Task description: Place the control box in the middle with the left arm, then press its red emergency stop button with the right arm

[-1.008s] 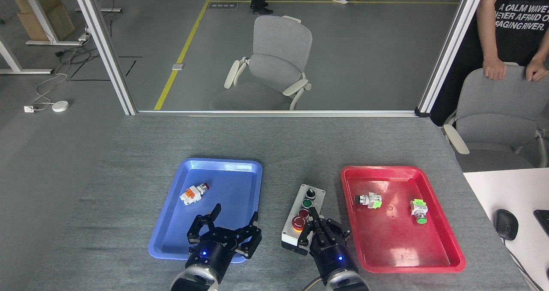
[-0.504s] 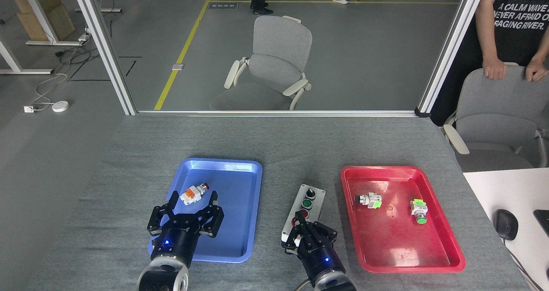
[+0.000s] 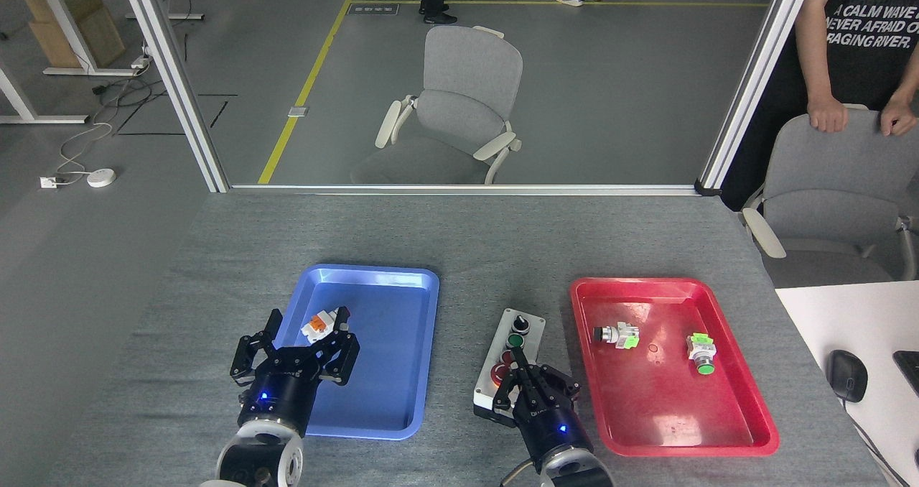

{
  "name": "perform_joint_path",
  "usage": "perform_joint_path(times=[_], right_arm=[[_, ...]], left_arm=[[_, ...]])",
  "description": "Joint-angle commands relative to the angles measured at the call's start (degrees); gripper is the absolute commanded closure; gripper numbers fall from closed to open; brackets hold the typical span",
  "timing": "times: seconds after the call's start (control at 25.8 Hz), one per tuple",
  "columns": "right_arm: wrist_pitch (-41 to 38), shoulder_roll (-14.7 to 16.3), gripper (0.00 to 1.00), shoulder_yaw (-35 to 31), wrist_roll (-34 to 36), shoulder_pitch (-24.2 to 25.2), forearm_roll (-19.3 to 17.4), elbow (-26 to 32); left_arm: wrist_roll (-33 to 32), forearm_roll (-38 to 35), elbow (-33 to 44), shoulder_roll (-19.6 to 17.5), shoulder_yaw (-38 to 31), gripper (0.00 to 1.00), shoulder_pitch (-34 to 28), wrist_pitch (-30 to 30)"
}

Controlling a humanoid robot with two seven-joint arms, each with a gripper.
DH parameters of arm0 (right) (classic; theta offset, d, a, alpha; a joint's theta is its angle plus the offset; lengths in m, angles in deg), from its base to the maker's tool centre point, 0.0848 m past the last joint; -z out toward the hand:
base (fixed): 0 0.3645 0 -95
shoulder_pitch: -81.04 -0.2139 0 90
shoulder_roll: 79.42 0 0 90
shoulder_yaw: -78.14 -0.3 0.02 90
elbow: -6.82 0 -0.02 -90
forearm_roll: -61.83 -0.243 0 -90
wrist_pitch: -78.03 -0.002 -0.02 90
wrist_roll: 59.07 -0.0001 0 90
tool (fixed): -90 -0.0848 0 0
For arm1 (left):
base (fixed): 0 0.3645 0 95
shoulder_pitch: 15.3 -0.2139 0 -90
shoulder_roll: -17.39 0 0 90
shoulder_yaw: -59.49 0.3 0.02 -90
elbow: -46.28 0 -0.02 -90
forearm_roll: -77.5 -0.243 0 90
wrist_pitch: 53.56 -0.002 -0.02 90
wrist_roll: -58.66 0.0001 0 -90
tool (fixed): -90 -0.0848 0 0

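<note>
The control box (image 3: 511, 361) is lying on the grey table (image 3: 459, 235) near the table's front edge, in the gap between the blue tray (image 3: 402, 286) and the red tray (image 3: 747, 401), its long side tilted slightly so that the far end leans right. A black selector (image 3: 518, 323) and a green button (image 3: 514, 341) are being shown on its far half, while the red emergency stop button (image 3: 500, 372) is largely visible at the near end.

The right arm is being raised from the front edge, its black body with a blue light pointing away from the robot. The right gripper (image 3: 518, 363) is being held just to the right of the red button, fingers drawn together to a narrow tip; whether the tip is touching the box cannot be told.

The left arm is being angled up from the front-left, over the blue tray's near-left corner. The left gripper (image 3: 307, 326) is being held with its fingers spread wide apart, nothing between them, just in front of a small white and orange switch (image 3: 323, 322) lying in the blue tray.

Two switches with green parts are lying in the red tray.
</note>
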Motion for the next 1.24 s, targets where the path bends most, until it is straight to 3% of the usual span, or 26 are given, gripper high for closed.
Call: perform_joint_path(times=[0.0, 0.04, 0.16, 0.23, 0.54, 1.2], right_arm=[[-1.0, 0.2, 0.87, -3.3, 0.0, 0.9, 0.0, 4.3], [-0.9, 0.6, 0.74, -4.1, 0.0, 1.0, 0.0, 5.0], [-0.6, 2.4, 0.22, -7.0, 0.3, 1.6, -0.3, 6.0], [-0.4, 3.5, 0.04, -8.9, 0.3, 1.7, -0.6, 6.5], [-0.6, 7.3, 0.02, -13.2, 0.2, 2.5, -0.9, 9.6], [-1.3, 7.8, 0.02, -15.1, 0.0, 3.1, -1.0, 11.3]], left_arm=[[0.0, 0.0, -0.1, -0.1, -0.2, 0.01, 0.0, 0.0], [0.0, 0.0, -0.1, -0.1, -0.7, 0.01, 0.0, 0.0], [0.0, 0.0, -0.1, -0.1, -1.5, 0.01, 0.0, 0.3], [0.0, 0.0, 0.0, -0.1, -1.5, 0.01, 0.0, 0.3], [0.1, 0.0, 0.0, 0.0, -1.6, 0.01, 0.4, 0.2], [0.8, -0.2, -0.3, -0.2, -3.4, 0.01, 0.4, -0.5]])
